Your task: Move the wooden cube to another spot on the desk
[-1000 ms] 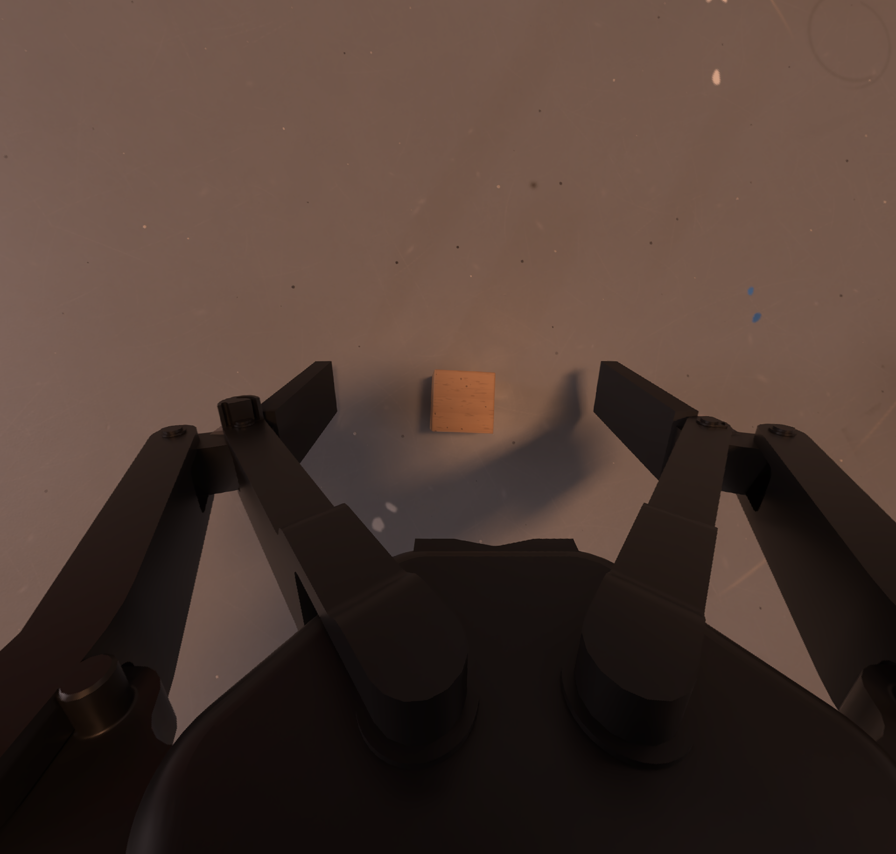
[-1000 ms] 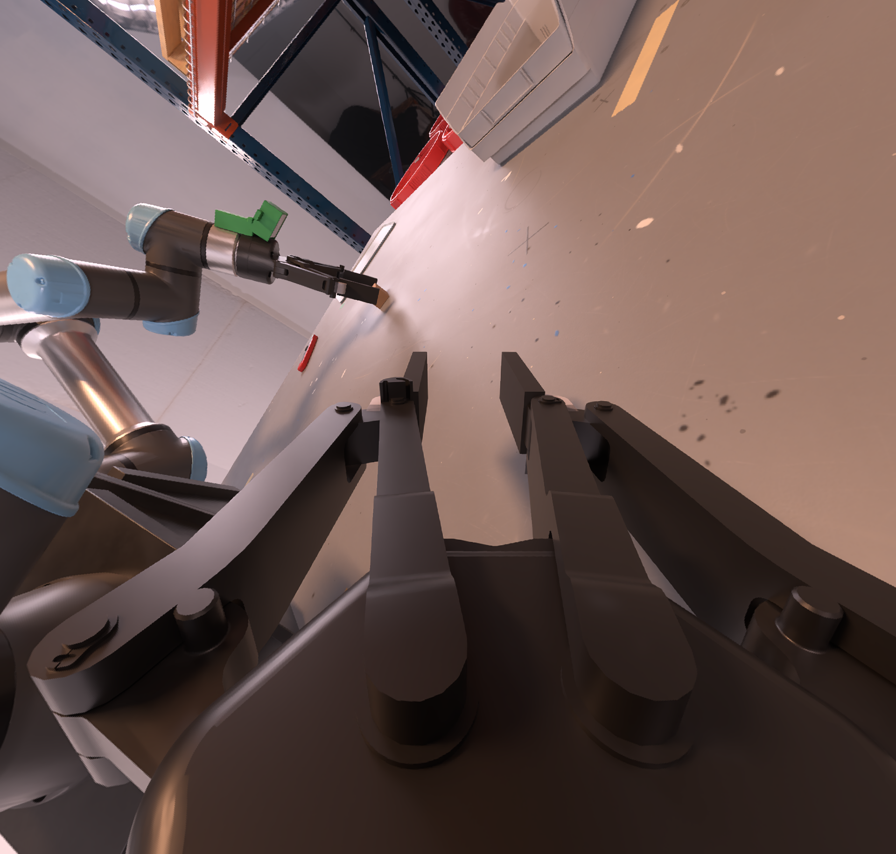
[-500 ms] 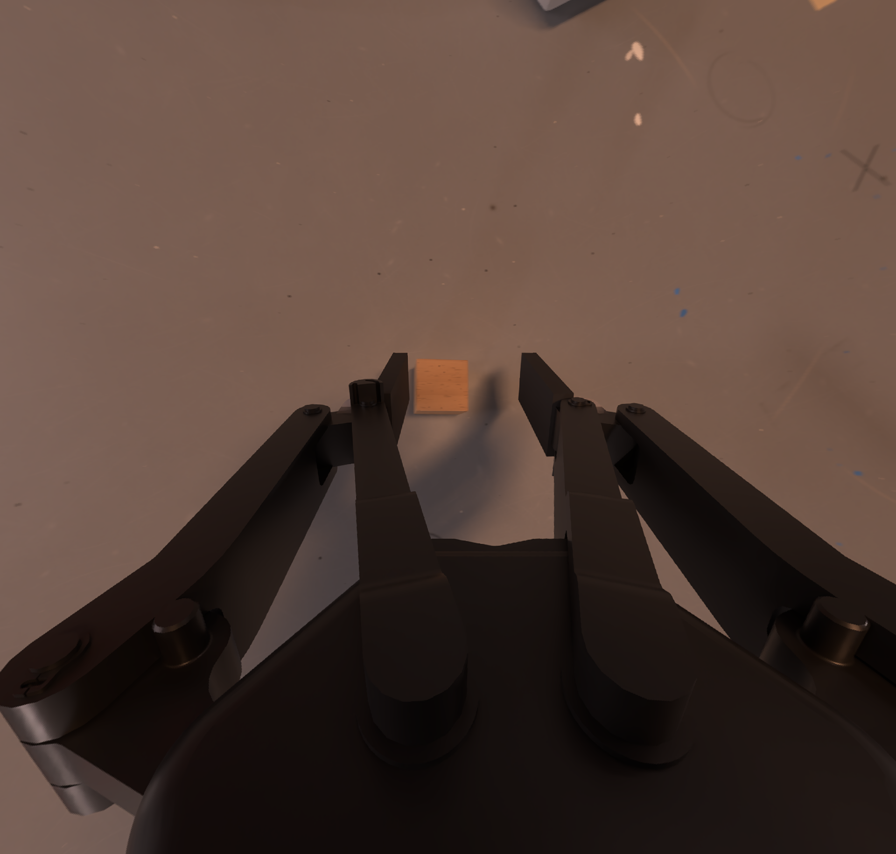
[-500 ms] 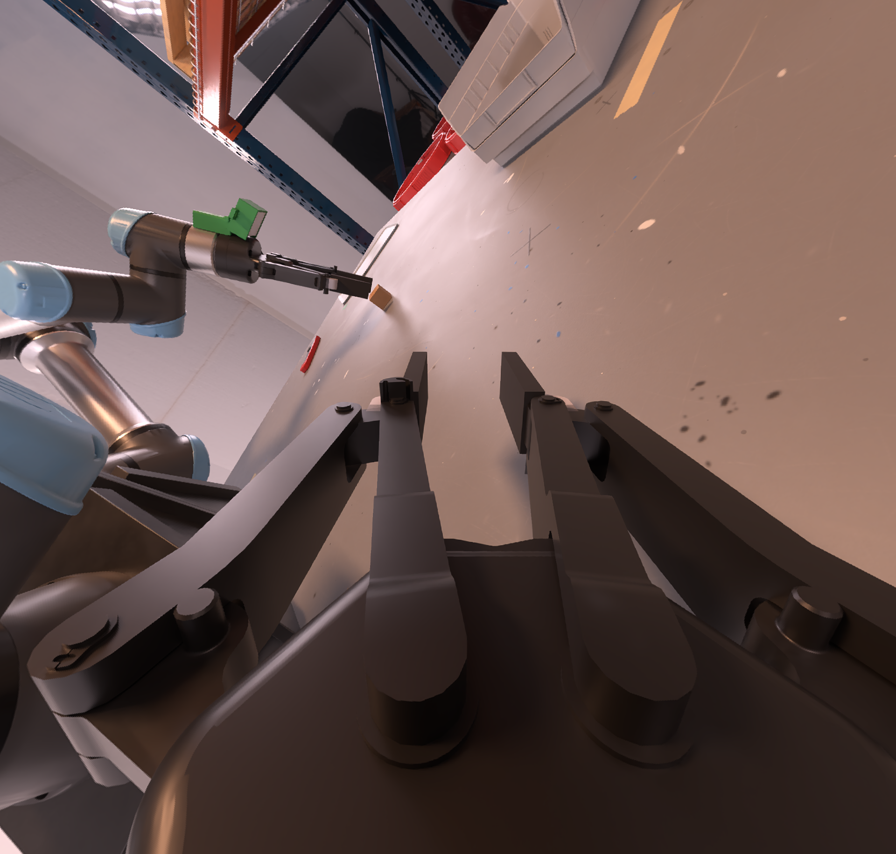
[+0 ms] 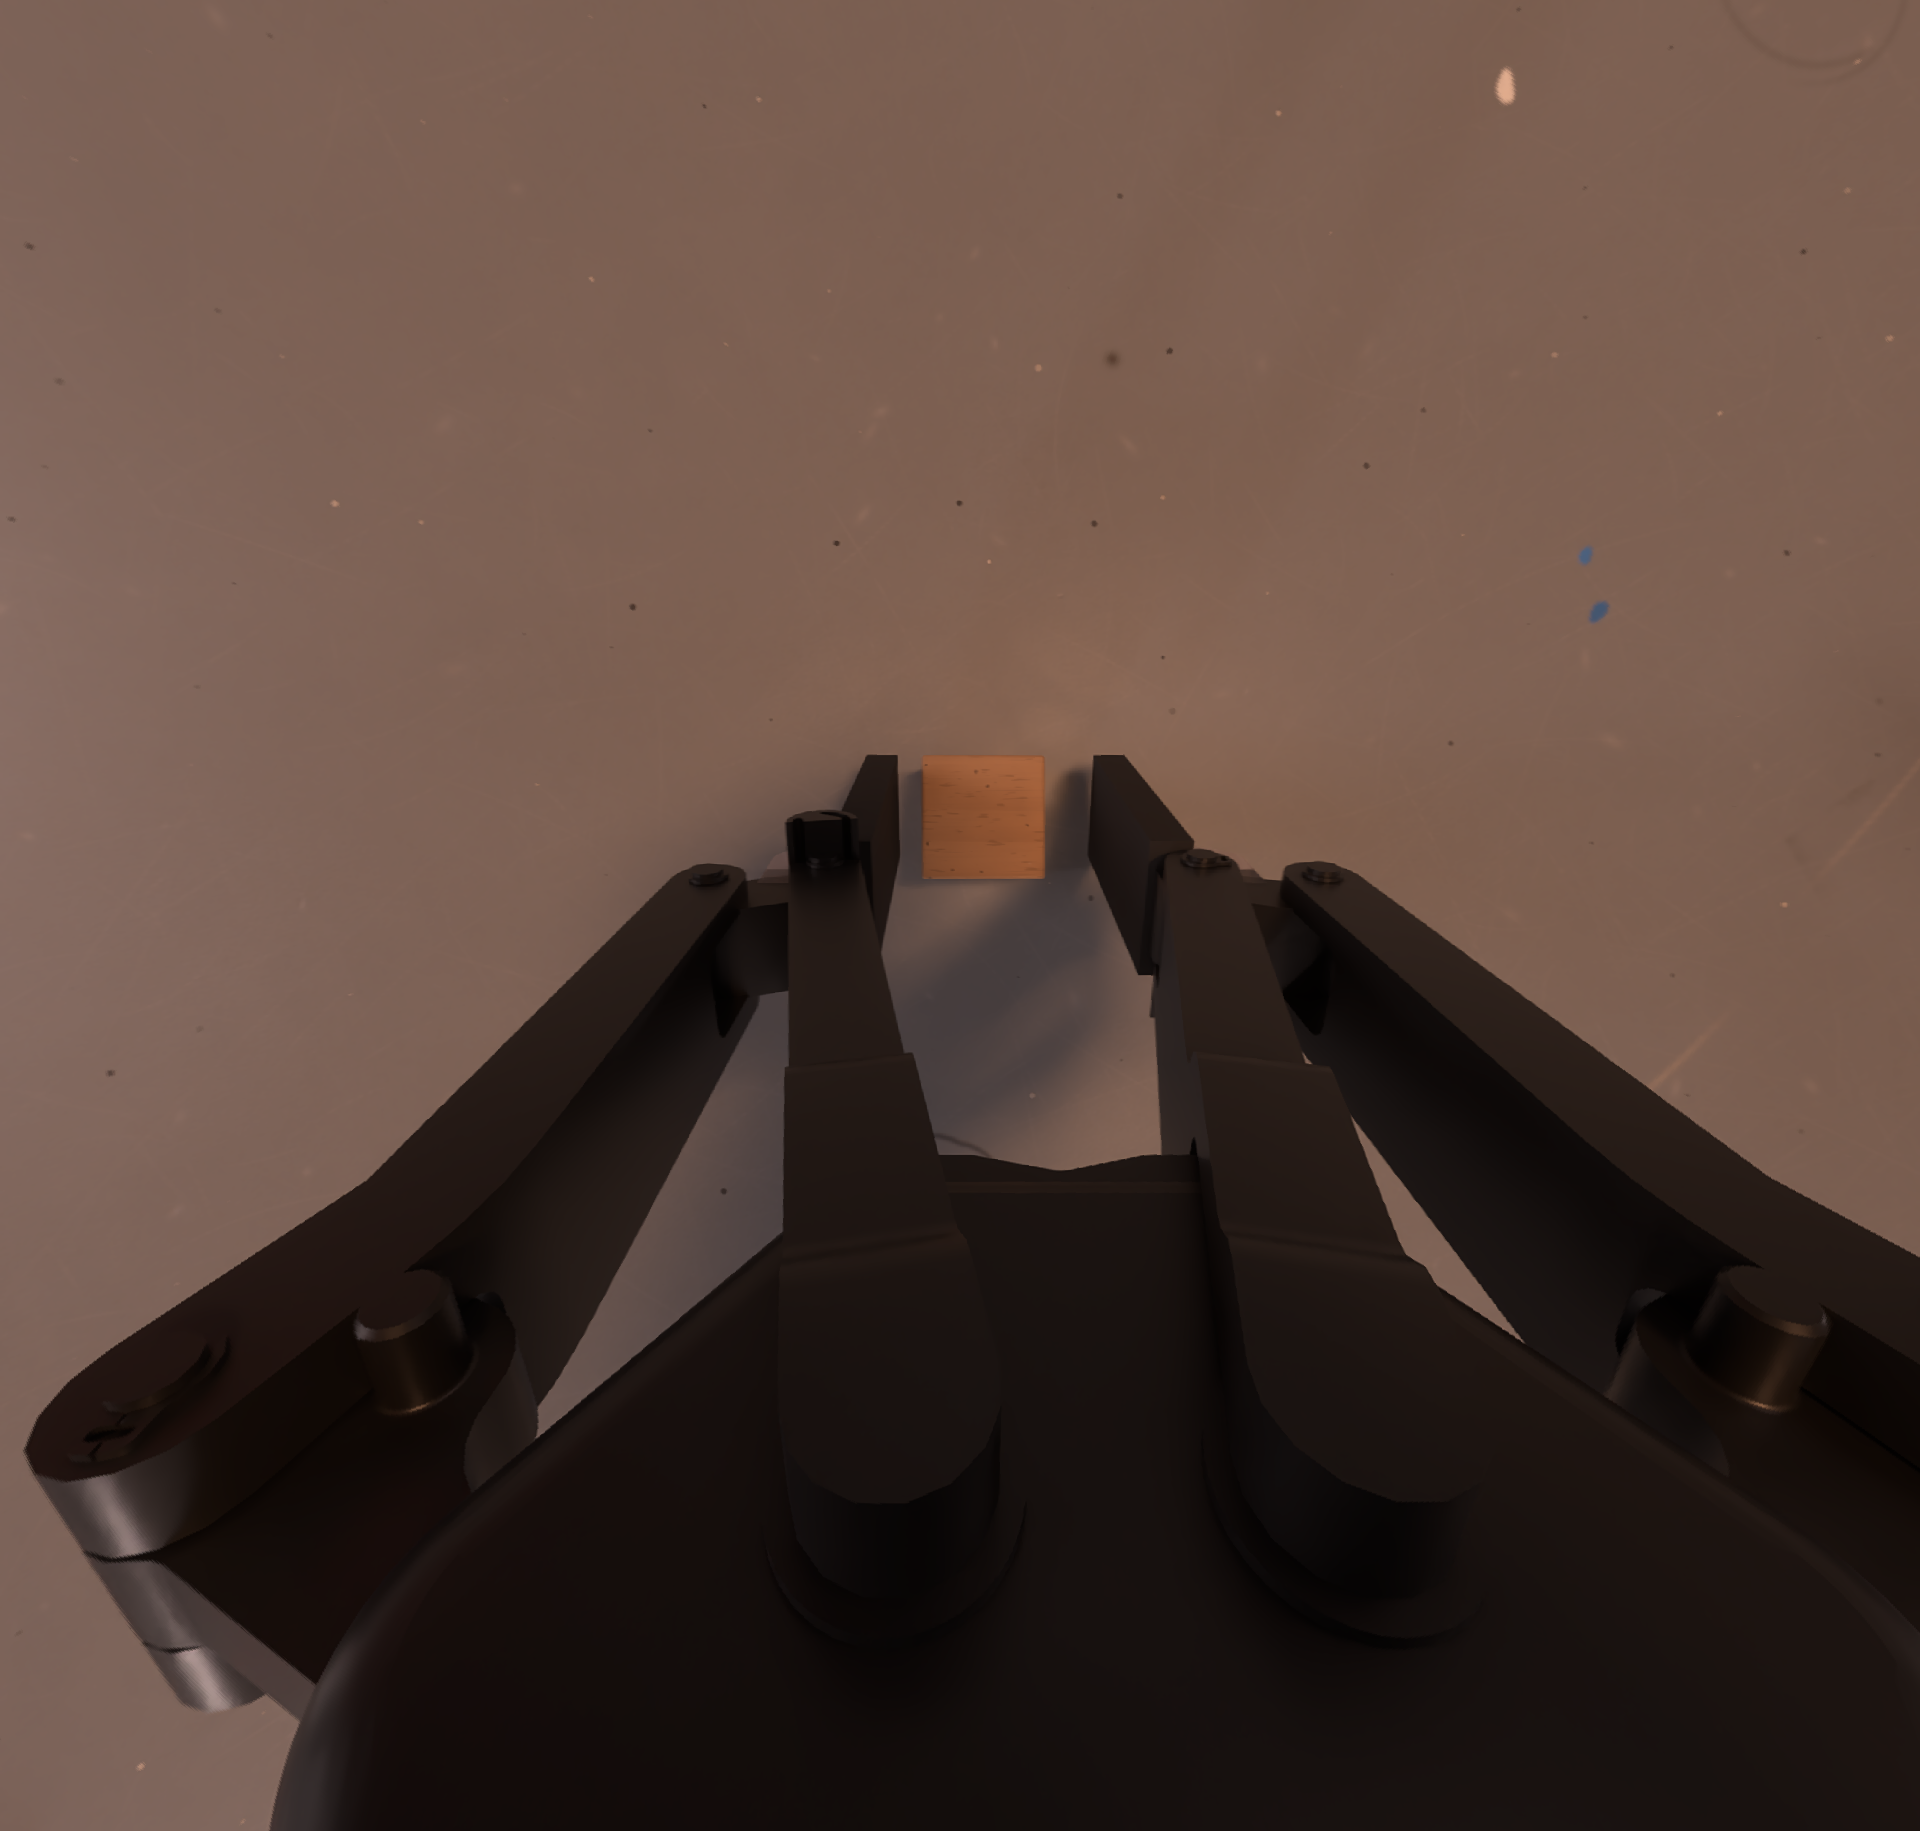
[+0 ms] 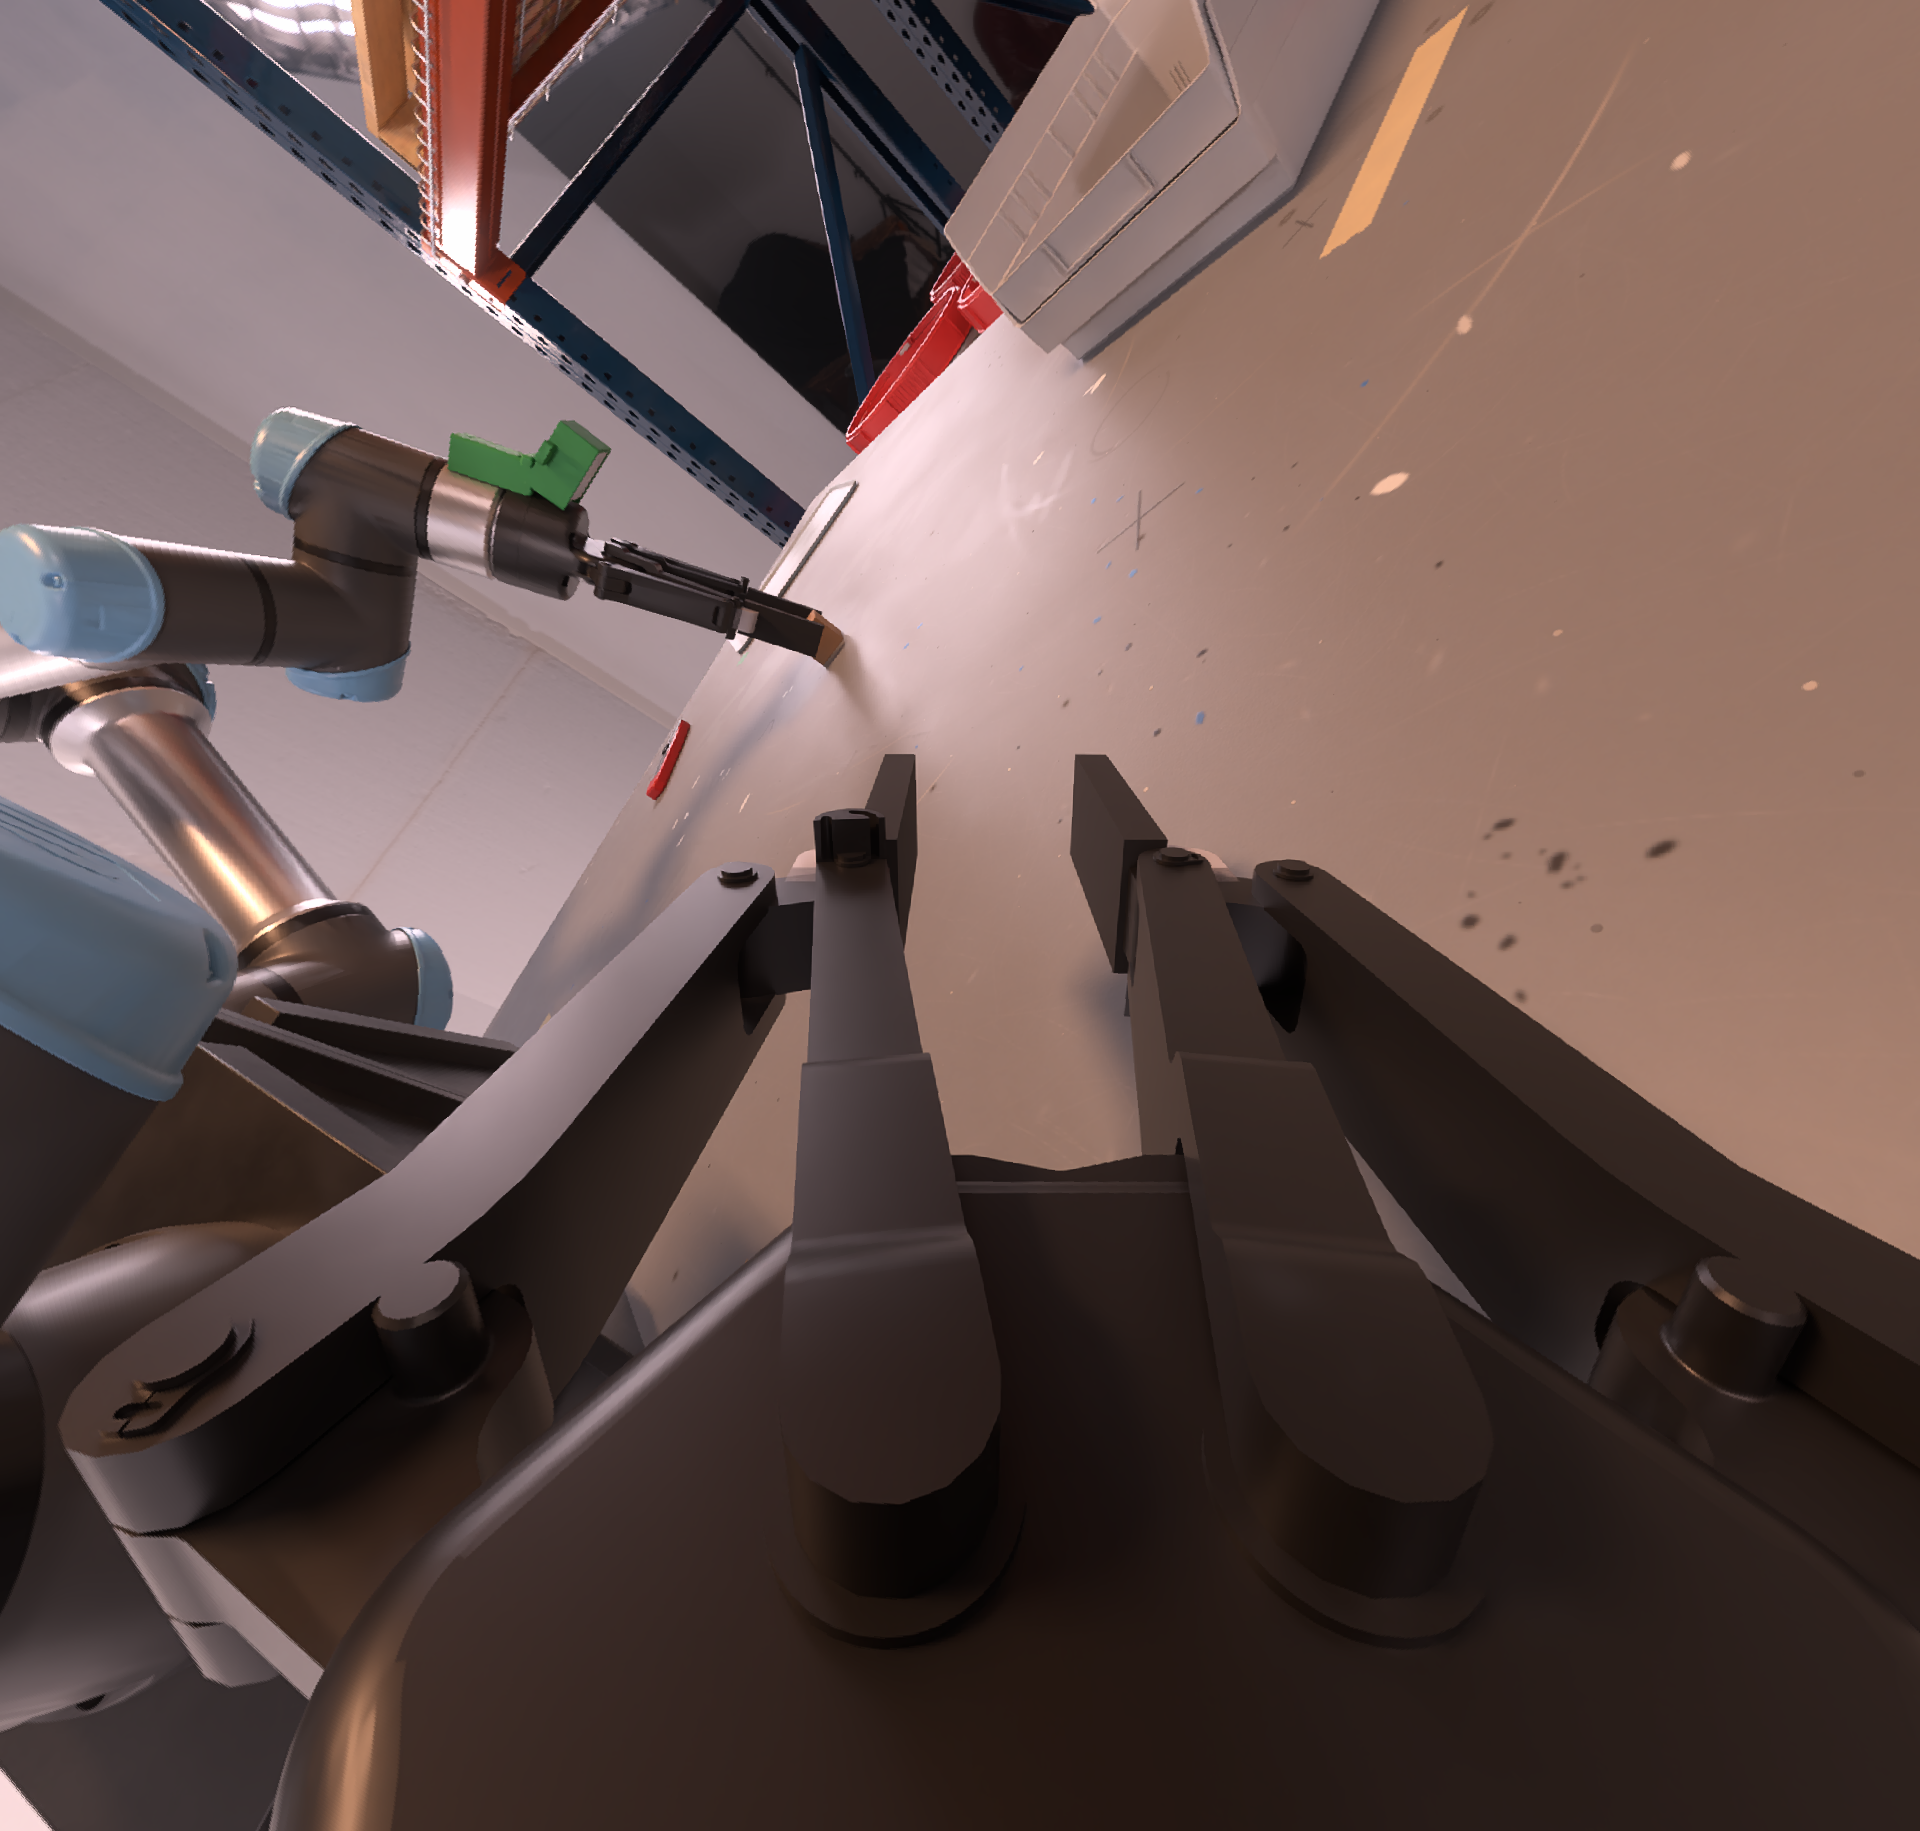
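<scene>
Left gripper (image 5: pixel 994 815), jaws narrowly parted, is bracketing the small orange wooden cube (image 5: pixel 983 816) ungrasped; relocation outstanding.

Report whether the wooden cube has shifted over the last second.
No. The wooden cube keeps its place on the desk, judged against the blue specks beside it.

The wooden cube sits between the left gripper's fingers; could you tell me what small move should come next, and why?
Probably close the left gripper a little further: the wooden cube lies between its fingers with slim gaps on both sides, so neither seems to touch it.
</scene>
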Tool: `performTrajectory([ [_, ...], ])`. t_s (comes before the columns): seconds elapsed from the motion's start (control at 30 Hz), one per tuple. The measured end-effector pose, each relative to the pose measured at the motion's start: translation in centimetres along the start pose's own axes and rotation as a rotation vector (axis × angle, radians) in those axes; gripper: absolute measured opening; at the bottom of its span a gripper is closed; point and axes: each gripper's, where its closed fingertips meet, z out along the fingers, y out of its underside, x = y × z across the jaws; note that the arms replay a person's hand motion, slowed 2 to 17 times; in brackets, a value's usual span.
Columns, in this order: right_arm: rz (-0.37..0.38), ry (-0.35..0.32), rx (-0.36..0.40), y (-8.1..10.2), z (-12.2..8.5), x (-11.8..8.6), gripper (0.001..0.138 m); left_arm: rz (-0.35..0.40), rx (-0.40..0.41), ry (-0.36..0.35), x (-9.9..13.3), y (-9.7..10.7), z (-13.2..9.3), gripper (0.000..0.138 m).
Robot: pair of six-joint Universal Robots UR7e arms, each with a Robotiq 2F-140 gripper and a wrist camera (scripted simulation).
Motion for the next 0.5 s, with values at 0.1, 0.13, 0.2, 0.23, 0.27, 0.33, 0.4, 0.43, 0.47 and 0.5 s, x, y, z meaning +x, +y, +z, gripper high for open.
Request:
performTrajectory([
  [0.1, 0.000, -0.002, 0.001, -0.01, -0.02, -0.02, 0.041, 0.005, 0.005, -0.024, -0.49, 0.07, -0.05, 0.041],
  [0.13, 0.000, -0.003, 0.001, -0.02, -0.02, -0.02, 0.041, 0.005, 0.008, -0.021, -0.47, 0.07, -0.06, 0.038],
  [0.2, 0.000, -0.004, 0.002, -0.03, -0.03, -0.04, 0.040, 0.002, 0.017, -0.011, -0.38, -0.03, -0.10, 0.032],
  [0.23, 0.001, -0.004, 0.002, -0.03, -0.03, -0.04, 0.040, 0.001, 0.023, -0.010, -0.39, -0.06, -0.11, 0.030],
  [0.27, 0.001, -0.005, 0.002, -0.03, -0.03, -0.05, 0.040, 0.003, 0.026, -0.012, -0.41, -0.06, -0.12, 0.030],
  [0.33, 0.001, -0.006, 0.003, -0.04, -0.04, -0.06, 0.040, 0.017, 0.030, -0.021, -0.41, -0.05, -0.12, 0.030],
  [0.4, 0.000, -0.007, 0.003, -0.04, -0.05, -0.07, 0.040, 0.040, 0.030, -0.033, -0.40, -0.03, -0.14, 0.030],
  [0.43, 0.000, -0.007, 0.003, -0.04, -0.06, -0.08, 0.040, 0.049, 0.030, -0.037, -0.38, -0.02, -0.16, 0.030],
  [0.47, 0.000, -0.007, 0.004, -0.04, -0.06, -0.09, 0.040, 0.052, 0.030, -0.039, -0.36, -0.01, -0.17, 0.030],
  [0.5, 0.000, -0.008, 0.004, -0.05, -0.07, -0.09, 0.040, 0.051, 0.030, -0.038, -0.32, 0.02, -0.18, 0.030],
])
